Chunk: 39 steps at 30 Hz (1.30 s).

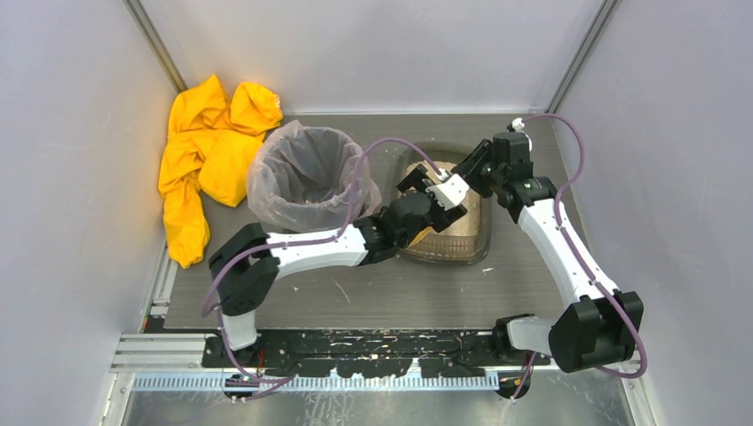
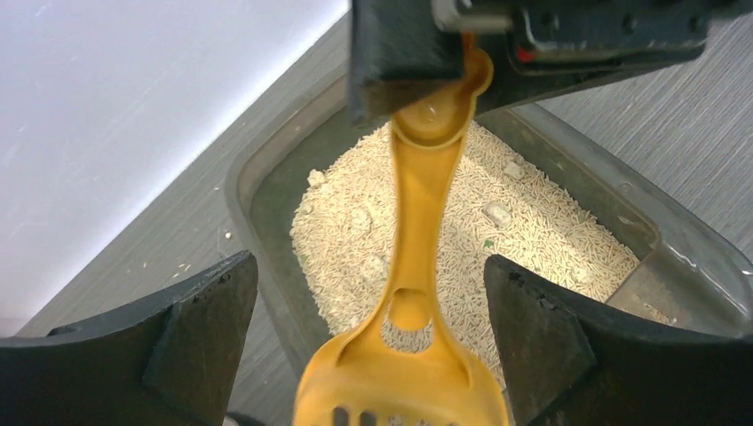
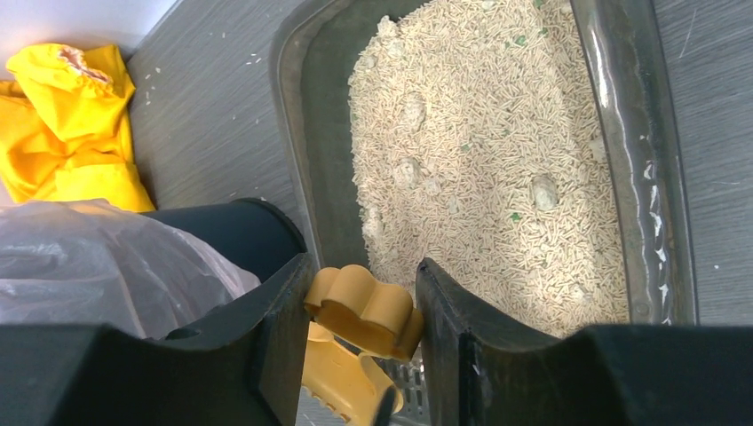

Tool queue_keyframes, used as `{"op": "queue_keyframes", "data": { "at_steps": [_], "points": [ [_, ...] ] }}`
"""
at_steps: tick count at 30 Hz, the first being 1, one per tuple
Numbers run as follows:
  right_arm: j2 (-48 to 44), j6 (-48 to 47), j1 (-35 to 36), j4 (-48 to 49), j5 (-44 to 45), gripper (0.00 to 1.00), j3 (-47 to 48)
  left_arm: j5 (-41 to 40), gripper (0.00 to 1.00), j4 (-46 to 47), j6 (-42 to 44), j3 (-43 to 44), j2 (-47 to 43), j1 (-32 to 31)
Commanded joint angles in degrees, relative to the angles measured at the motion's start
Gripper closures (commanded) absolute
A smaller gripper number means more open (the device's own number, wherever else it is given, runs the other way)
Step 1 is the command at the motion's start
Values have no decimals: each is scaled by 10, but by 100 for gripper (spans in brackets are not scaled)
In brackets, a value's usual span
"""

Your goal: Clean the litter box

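The litter box point(image 1: 486, 232) is a dark translucent tray right of centre, holding beige pellets with pale clumps point(image 3: 543, 191). An orange slotted scoop point(image 2: 417, 231) hangs over its near left end. My right gripper point(image 3: 364, 275) is shut on the scoop's knobbed handle end point(image 3: 366, 306), and it shows at the top of the left wrist view point(image 2: 444, 62). My left gripper point(image 2: 368, 271) is open wide. Its fingers point(image 2: 195, 311) stand on either side of the scoop's neck without touching it. From above, both grippers meet over the tray and hide most of the scoop.
A round bin with a clear bag liner point(image 1: 306, 173) stands just left of the tray, close to the left arm. A crumpled yellow cloth point(image 1: 209, 151) lies at the back left by the wall. Stray pellets dot the grey mat point(image 1: 373, 293).
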Motion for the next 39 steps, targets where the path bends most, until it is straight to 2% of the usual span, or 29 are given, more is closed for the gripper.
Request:
{"op": "queue_keyframes", "data": {
  "at_steps": [1, 4, 9, 15, 19, 23, 26, 30, 33, 39],
  "points": [
    [0, -35, -1, 34, 34, 99, 40, 0, 2, -49, -29, 5, -107, -1],
    [0, -51, -18, 40, 33, 99, 48, 45, 1, -128, -50, 27, -149, 3],
    [-17, -67, -61, 72, -44, 99, 45, 111, 0, -255, -91, 92, -200, 18],
    [-77, -87, -71, 138, -100, 99, 6, 158, 0, -306, -120, 110, -242, 32],
    [-108, -132, -81, 183, -134, 99, -17, 212, 0, -359, -148, 133, -238, 66],
    [-115, -186, -118, 195, -223, 99, -21, 343, 3, -366, -202, 130, -243, 136],
    [-114, -177, -144, 214, -301, 99, -23, 464, 5, -352, -218, 113, -259, 188],
    [-120, -164, -166, 236, -388, 99, -28, 584, 5, -389, -214, 129, -263, 231],
    [-124, -137, -176, 280, -444, 99, -37, 642, 7, -412, -197, 131, -257, 246],
    [-134, -99, -178, 336, -529, 99, -41, 698, 7, -413, -204, 149, -221, 258]
  ]
}}
